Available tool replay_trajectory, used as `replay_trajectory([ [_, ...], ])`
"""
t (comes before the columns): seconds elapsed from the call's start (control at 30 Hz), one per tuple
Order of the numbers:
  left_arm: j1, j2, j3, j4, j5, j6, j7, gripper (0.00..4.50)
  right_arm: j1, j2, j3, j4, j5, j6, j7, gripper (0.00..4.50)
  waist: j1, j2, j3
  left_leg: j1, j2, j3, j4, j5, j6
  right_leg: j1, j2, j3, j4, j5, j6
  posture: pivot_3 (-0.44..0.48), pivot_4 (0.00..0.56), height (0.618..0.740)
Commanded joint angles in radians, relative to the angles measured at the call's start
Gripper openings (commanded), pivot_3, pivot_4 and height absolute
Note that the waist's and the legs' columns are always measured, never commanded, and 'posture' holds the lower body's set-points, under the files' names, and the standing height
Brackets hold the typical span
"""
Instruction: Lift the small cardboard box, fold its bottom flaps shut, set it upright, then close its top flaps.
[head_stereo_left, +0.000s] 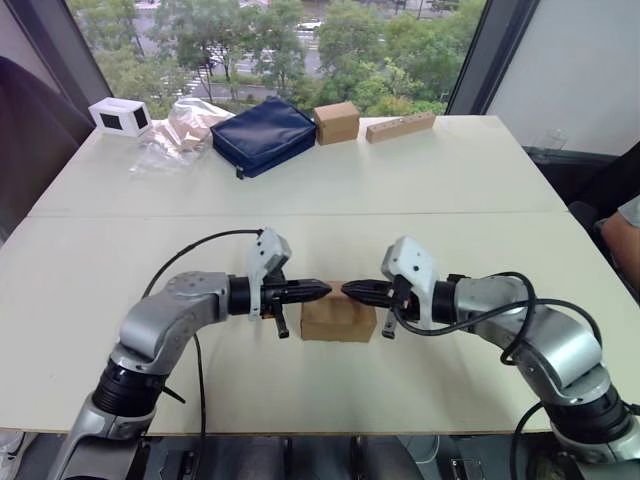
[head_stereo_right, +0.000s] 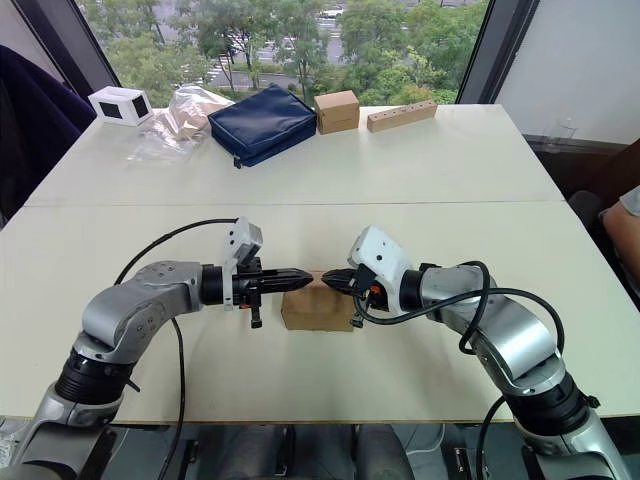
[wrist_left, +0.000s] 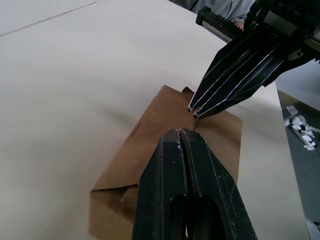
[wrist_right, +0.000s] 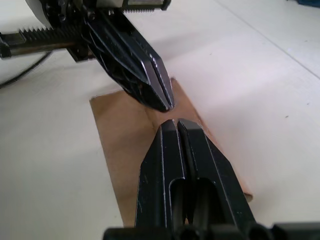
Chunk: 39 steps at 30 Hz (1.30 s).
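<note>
We see L pincer (head_stereo_left: 322, 291) & R pincer (head_stereo_left: 349, 289) both clenched, empty, tips nearly meeting just over the small cardboard box (head_stereo_left: 338, 322) on the table (head_stereo_left: 400, 190).

Matt brown cardboard under glossy black plastic jaws on a smooth, pale worktop (head_stereo_left: 480, 200).

The small cardboard box (head_stereo_left: 338, 322) is plain, unprinted corrugated board with a dull, papery face. Both the left gripper (head_stereo_left: 322, 290) and the right gripper (head_stereo_left: 349, 290) have hard black fingers with a slight sheen and bright edges. At the far edge lie a navy cloth pouch (head_stereo_left: 264, 134), a crinkled clear plastic bag (head_stereo_left: 178, 130), a white box (head_stereo_left: 120, 116), a brown cardboard cube (head_stereo_left: 337, 122) and a drilled wooden block (head_stereo_left: 400, 126).
</note>
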<state>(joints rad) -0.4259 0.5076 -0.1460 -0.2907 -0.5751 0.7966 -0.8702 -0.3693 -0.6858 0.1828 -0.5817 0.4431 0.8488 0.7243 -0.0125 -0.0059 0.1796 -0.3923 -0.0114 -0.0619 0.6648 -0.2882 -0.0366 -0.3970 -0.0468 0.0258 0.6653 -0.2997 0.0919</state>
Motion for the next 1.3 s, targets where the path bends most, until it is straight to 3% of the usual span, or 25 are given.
replay_trajectory([
  [0.03,0.008,0.023,-0.033,-0.021,0.045,-0.041,-0.007,0.02,0.002,-0.017,0.02,-0.004,-0.031,-0.025,0.005,0.0,0.0,0.0,0.0,0.0,0.0,0.0,0.0,0.0,0.0,0.0,0.0,0.0,0.0,0.0,0.0,0.0,0.15,0.74],
  [0.37,0.032,0.037,-0.098,-0.009,0.113,-0.104,-0.023,0.02,0.002,-0.013,0.061,0.027,-0.084,-0.067,0.011,0.0,0.0,0.0,0.0,0.0,0.0,0.0,0.0,0.0,0.0,0.0,0.0,0.0,0.0,0.0,0.0,0.0,0.15,0.74],
  [0.6,0.041,0.023,-0.069,-0.01,0.097,-0.093,-0.009,0.02,0.006,-0.006,0.043,0.027,-0.073,-0.066,0.011,0.0,0.0,0.0,0.0,0.0,0.0,0.0,0.0,0.0,0.0,0.0,0.0,0.0,0.0,0.0,0.0,0.0,0.15,0.74],
  [0.87,0.033,0.042,0.234,-0.089,-0.187,0.103,0.051,0.02,0.095,0.043,-0.191,-0.004,0.05,-0.178,0.025,0.0,-0.001,0.0,0.0,0.0,0.0,0.0,0.0,0.0,0.0,0.0,0.0,0.0,0.0,0.0,0.0,0.0,0.15,0.74],
  [0.93,0.088,0.019,0.34,-0.141,-0.193,0.025,0.105,0.02,0.093,0.052,-0.286,0.006,0.118,-0.162,0.016,0.0,-0.002,0.0,0.0,0.0,0.0,0.0,0.0,0.0,0.0,0.0,0.0,0.0,0.0,0.0,0.0,0.0,0.15,0.74],
  [1.07,0.141,0.144,0.355,-0.172,-0.258,0.136,0.056,0.02,0.109,0.044,-0.397,0.007,0.209,-0.129,0.003,0.0,0.0,0.0,0.0,0.0,0.001,0.0,-0.001,0.0,0.0,0.0,0.0,0.001,0.0,0.0,0.0,0.0,0.15,0.74],
  [1.17,0.216,0.239,0.348,-0.138,-0.207,0.108,0.002,0.02,0.225,-0.012,-0.488,-0.007,0.259,-0.084,0.038,0.0,0.005,0.0,0.0,0.001,0.001,-0.001,-0.001,0.0,0.0,0.002,0.0,0.0,0.0,0.0,0.0,0.0,0.15,0.74],
  [1.3,0.302,0.319,0.322,-0.118,-0.16,0.052,-0.062,0.02,0.349,-0.086,-0.511,-0.01,0.258,-0.073,0.078,0.0,0.002,0.0,0.0,0.001,0.0,0.001,-0.001,-0.001,0.001,0.002,-0.002,0.001,-0.002,0.0,0.0,0.0,0.15,0.74],
])
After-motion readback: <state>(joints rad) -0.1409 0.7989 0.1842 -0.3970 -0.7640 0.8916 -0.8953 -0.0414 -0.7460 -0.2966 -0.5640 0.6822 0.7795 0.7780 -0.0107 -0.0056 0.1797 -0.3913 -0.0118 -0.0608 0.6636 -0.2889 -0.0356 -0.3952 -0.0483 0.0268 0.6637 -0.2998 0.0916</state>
